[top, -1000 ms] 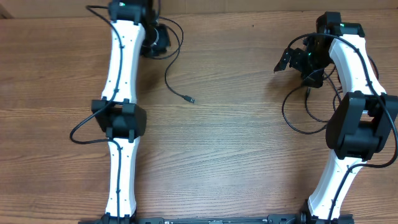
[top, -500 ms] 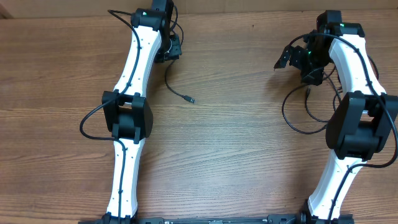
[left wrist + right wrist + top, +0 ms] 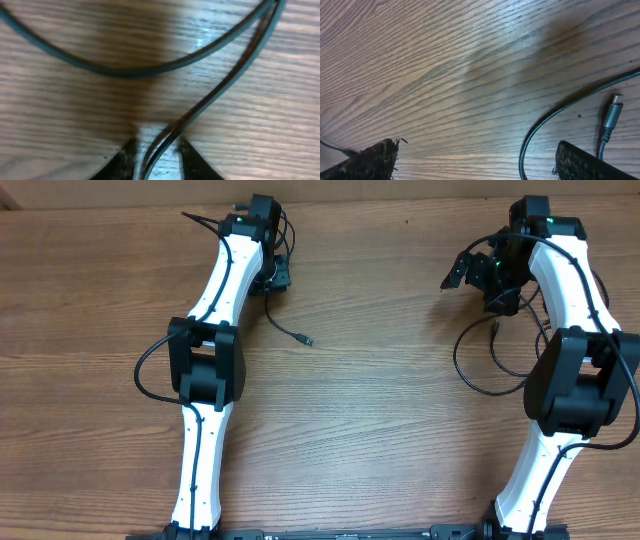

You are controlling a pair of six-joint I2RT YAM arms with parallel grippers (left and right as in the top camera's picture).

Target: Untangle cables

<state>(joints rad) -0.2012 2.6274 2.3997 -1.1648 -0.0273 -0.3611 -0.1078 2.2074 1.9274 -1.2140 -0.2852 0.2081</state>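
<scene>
One thin black cable (image 3: 272, 318) runs from my left gripper (image 3: 277, 278) at the far left of the table down to its silvery plug tip (image 3: 307, 340). In the left wrist view two strands of this cable (image 3: 125, 71) pass through the narrow gap of the left gripper (image 3: 157, 150), whose jaws stand slightly apart with light showing beside the strands. A second cable (image 3: 470, 375) loops under the right arm. My right gripper (image 3: 470, 280) hangs wide open above it. The right wrist view shows that cable (image 3: 545, 119) curving past the right finger, its plug (image 3: 612, 114) lying flat, with nothing inside the right gripper (image 3: 476, 155).
Bare wooden table (image 3: 380, 410) lies between the two arms. The table's far edge (image 3: 400, 200) runs just behind both grippers. Thicker black cords hang along each white arm (image 3: 205, 310).
The left arm has swung right and slightly nearer along the far edge, and its jaws, shut before, have parted around the cable. The right arm and the plug tip have not moved.
</scene>
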